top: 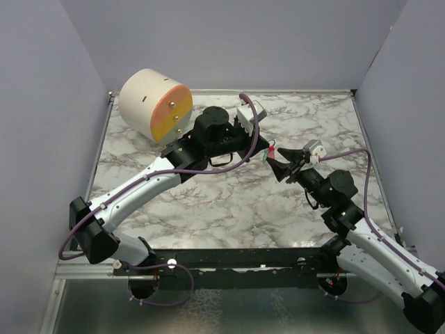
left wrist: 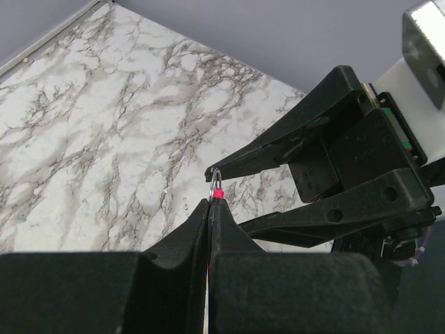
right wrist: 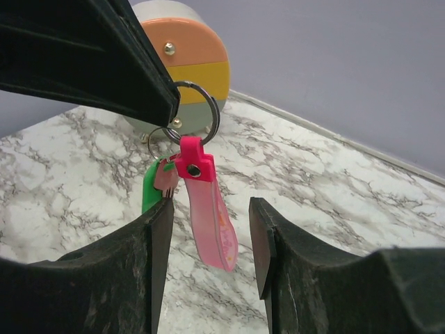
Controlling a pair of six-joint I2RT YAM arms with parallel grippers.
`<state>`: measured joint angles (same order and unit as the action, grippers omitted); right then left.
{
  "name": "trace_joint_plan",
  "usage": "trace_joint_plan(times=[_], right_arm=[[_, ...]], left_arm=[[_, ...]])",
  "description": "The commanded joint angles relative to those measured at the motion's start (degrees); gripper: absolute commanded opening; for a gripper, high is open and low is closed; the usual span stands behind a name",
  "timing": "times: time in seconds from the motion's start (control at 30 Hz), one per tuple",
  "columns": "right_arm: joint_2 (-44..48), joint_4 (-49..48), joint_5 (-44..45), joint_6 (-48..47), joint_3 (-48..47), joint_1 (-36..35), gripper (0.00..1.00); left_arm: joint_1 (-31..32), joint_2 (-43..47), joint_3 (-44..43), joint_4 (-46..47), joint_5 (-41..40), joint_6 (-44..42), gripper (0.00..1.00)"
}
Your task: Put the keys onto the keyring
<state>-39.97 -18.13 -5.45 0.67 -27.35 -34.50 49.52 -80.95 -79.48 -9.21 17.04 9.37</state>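
My left gripper [top: 266,148] is shut on the keyring [right wrist: 200,104], pinching the silvery ring so that it hangs above the marble table. In the left wrist view only the ring's top and a red bit [left wrist: 218,191] stick out of the closed fingertips [left wrist: 208,209]. The slim pink tag [right wrist: 211,223] dangles from the ring between the fingers of my right gripper [right wrist: 208,209], which stands open and touches nothing. The green key [right wrist: 151,189] hangs from a smaller ring [right wrist: 157,139] beside the tag, just behind my right gripper's left finger [right wrist: 149,243].
A cream cylinder with an orange and yellow face [top: 154,103] lies at the back left of the marble table [top: 229,202]. Grey walls close in the table on three sides. The two arms meet right of centre.
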Motion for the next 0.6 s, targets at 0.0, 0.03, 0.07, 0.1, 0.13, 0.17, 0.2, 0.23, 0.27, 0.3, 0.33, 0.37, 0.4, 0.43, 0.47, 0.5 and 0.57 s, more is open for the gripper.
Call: trace_joint_plan(times=[0.0, 0.03, 0.07, 0.1, 0.13, 0.17, 0.2, 0.23, 0.27, 0.3, 0.33, 0.37, 0.4, 0.43, 0.47, 0.5, 0.57], right_arm=[[-0.75, -3.04, 0.18, -0.82, 0.70, -0.30, 0.48], [-1.04, -3.38, 0.18, -0.82, 0.76, -0.30, 0.48], [-1.34, -3.66, 0.29, -0.84, 0.85, -0.30, 0.48], [-1.52, -3.93, 0.50, -0.84, 0.94, -0.28, 0.48], [-1.73, -4.19, 0.71, -0.84, 1.07, -0.30, 0.48], [-1.92, -4.48, 0.97, -0.91, 1.15, -0.30, 0.47], [-2.05, -4.77, 1.17, -0.93, 1.30, -0.30, 0.47], [-2.20, -5.01, 1.41, -0.91, 1.40, -0.30, 0.46], [-2.36, -5.13, 1.74, -0.93, 1.49, -0.29, 0.44], [-2.40, -5.28, 1.98, -0.86, 1.51, -0.30, 0.41], [-2.55, -5.38, 2.21, -0.87, 1.60, -0.30, 0.38], [-2.61, -5.50, 2.52, -0.92, 1.68, -0.30, 0.34], [-2.59, -5.59, 2.96, -0.93, 1.81, -0.26, 0.30], [-2.58, -5.74, 3.30, -0.91, 1.90, -0.30, 0.27], [-2.53, -5.84, 3.58, -0.93, 1.99, -0.30, 0.25], [-2.45, -5.78, 3.86, -0.89, 2.04, -0.30, 0.23], [-2.14, -5.70, 4.35, -0.98, 2.11, -0.30, 0.21]], left_arm=[[0.01, -0.48, -2.69, -1.22, 2.08, 0.90, 0.00], [0.04, -0.44, -2.76, -1.36, 2.15, 1.06, 0.00], [0.05, -0.52, -2.78, -1.60, 2.30, 1.17, 0.00], [0.05, -0.57, -2.78, -1.66, 2.43, 1.32, 0.00], [0.05, -0.53, -2.78, -1.83, 2.66, 1.46, 0.00], [0.05, -0.53, -2.69, -1.97, 3.06, 1.64, 0.00], [0.11, -0.60, -2.65, -2.11, 3.23, 1.82, 0.00], [0.14, -0.59, -2.57, -2.20, 3.30, 2.00, 0.00], [0.14, -0.54, -2.53, -2.38, 3.23, 2.17, 0.00], [0.23, -0.52, -2.40, -2.43, 3.21, 2.29, 0.00], [0.23, -0.49, -2.28, -2.48, 3.06, 2.39, 0.00], [0.35, -0.44, -2.19, -2.54, 2.90, 2.45, 0.00], [0.33, -0.41, -2.17, -2.65, 2.88, 2.49, 0.00], [0.35, -0.38, -2.23, -2.77, 2.76, 2.50, 0.00], [0.34, -0.42, -2.37, -3.00, 2.67, 2.52, 0.00], [0.35, -0.53, -2.61, -3.23, 2.58, 2.50, 0.00], [0.38, -0.81, -3.05, -3.84, 2.40, 2.46, 0.00]])
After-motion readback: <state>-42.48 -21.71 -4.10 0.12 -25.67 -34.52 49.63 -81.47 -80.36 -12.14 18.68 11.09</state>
